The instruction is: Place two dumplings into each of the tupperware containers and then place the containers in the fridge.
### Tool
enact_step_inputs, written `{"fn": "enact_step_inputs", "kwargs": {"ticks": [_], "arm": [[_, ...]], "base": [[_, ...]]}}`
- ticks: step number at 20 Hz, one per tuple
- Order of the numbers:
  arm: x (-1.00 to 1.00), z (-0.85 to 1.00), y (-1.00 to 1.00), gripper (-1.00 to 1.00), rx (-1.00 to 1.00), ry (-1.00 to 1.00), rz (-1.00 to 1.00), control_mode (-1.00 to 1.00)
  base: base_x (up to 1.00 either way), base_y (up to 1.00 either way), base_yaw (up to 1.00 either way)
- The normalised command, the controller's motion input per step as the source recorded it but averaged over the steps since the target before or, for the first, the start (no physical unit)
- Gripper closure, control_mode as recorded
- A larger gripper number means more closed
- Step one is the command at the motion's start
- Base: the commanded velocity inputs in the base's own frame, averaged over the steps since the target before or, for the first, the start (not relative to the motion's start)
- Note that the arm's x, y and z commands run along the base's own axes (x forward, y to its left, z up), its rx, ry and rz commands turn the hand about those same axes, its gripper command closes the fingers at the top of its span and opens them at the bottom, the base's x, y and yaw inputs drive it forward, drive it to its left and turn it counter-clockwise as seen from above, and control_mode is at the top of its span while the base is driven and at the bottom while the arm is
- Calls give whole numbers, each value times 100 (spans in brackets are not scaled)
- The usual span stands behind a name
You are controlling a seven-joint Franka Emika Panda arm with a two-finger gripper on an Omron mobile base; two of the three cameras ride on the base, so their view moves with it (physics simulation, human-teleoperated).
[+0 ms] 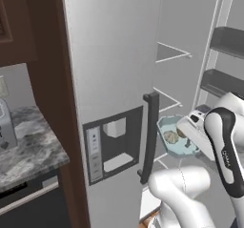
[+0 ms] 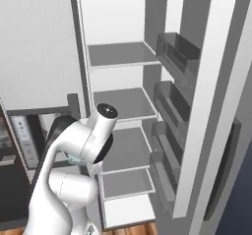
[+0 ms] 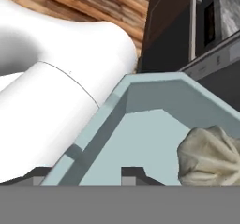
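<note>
The gripper (image 1: 189, 127) pinches the rim of the pale blue-teal container (image 1: 175, 136), two dumplings (image 1: 170, 137) inside, held in the air just outside the open fridge (image 2: 123, 103); its white shelves (image 2: 124, 103) lie straight ahead beyond the tub

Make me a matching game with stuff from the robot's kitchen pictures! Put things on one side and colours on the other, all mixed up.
Things:
1. tupperware container
2. dumplings
3. fridge handle
4. floor

Colours:
A. dark, almost black
B. brown wood
C. pale blue-teal
D. tan-beige

Pairs: 1-C, 2-D, 3-A, 4-B

The end effector carries the container, with the dumplings in it, in front of the open fridge.
</note>
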Motion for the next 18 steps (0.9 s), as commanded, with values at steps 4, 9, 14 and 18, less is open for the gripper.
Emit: {"fn": "enact_step_inputs", "kwargs": {"ticks": [4,9,14,18], "arm": [[0,0,0,100,0,0,0,100],[0,17,-32,100,2,-11,-1,-100],[0,39,-69,100,8,-35,-6,-100],[-7,40,-18,100,6,-45,0,-100]], "base": [[-1,-28,24],[-4,-32,1],[0,0,0],[0,0,0]]}}
